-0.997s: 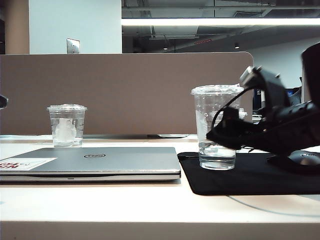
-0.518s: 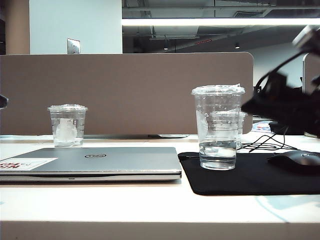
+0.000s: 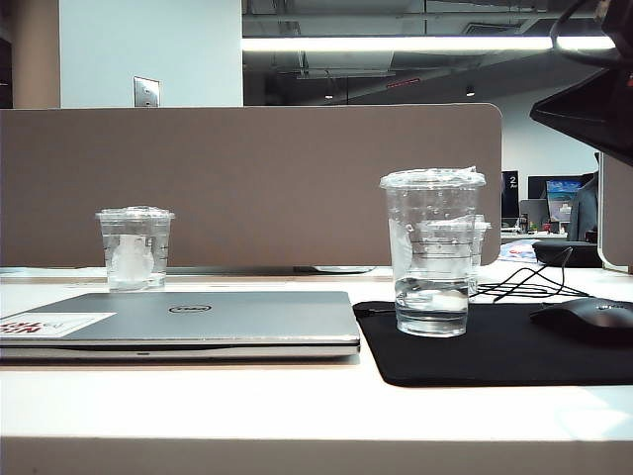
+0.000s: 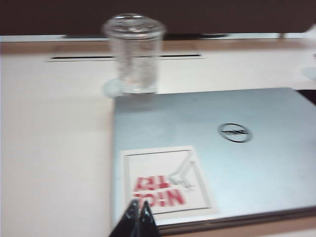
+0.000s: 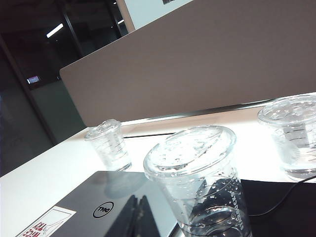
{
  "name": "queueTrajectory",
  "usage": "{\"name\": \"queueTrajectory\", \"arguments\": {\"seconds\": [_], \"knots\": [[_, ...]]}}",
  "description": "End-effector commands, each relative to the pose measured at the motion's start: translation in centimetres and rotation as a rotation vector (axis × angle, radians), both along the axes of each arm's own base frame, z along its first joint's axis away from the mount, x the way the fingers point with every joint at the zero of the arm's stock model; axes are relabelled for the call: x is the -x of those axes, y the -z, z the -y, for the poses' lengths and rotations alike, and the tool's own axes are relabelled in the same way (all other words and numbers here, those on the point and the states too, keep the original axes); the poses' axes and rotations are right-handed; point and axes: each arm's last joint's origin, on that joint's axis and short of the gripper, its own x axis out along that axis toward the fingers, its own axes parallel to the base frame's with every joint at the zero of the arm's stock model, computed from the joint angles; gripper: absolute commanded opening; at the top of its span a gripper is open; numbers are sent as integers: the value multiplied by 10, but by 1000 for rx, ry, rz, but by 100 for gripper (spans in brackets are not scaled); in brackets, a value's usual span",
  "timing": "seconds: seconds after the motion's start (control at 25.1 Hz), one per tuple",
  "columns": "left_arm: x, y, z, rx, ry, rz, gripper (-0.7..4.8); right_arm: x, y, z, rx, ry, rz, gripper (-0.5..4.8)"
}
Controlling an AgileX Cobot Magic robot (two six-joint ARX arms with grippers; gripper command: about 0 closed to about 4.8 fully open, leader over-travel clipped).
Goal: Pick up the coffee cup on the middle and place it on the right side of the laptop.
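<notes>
**Cup on the mat beside the laptop, both claws off it**

The cup (image 3: 432, 252) stands upright on the black mat (image 3: 495, 346), just right of the closed laptop (image 3: 183, 322), lid on, a little water in the bottom. A shorter cup (image 3: 135, 247) stands behind the laptop on the left; another (image 5: 291, 136) sits close behind the tall one.

The right claw (image 5: 137, 217) is clenched on nothing, its tips pressed together high on the right, near the cup but apart from it. Outside, only a dark part of that arm (image 3: 588, 109) shows, high at the right. The left claw (image 4: 138, 219) is also clenched and empty, low over the sticker (image 4: 165, 182) corner of the laptop.

The cup already seems to be where the task wants it, so the job looks nearly done. To finish cleanly, the right arm should go up and away from the cup, not sideways: the tall, light cup would tip from a brush at the lid. Keep clear of the mouse (image 3: 584, 319) and its cable.
</notes>
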Motion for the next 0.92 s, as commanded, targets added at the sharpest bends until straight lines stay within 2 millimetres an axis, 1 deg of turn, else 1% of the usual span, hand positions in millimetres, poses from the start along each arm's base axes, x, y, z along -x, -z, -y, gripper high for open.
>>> {"name": "queueTrajectory", "arguments": {"seconds": [0.04,0.16,0.44,0.92], "knots": [[-1,-2,-11,-3,-116,17,-5,0,-5,0,-19,1,41,-5],[-1,-2,-17,-4,-181,17,-5,0,-5,0,-17,1,41,-5],[-1,-2,-17,-3,-182,16,-5,-1,-8,0,-24,2,60,-5],[-1,-2,-17,-3,-183,16,-5,-1,-6,-1,-13,-16,41,-5]]}}
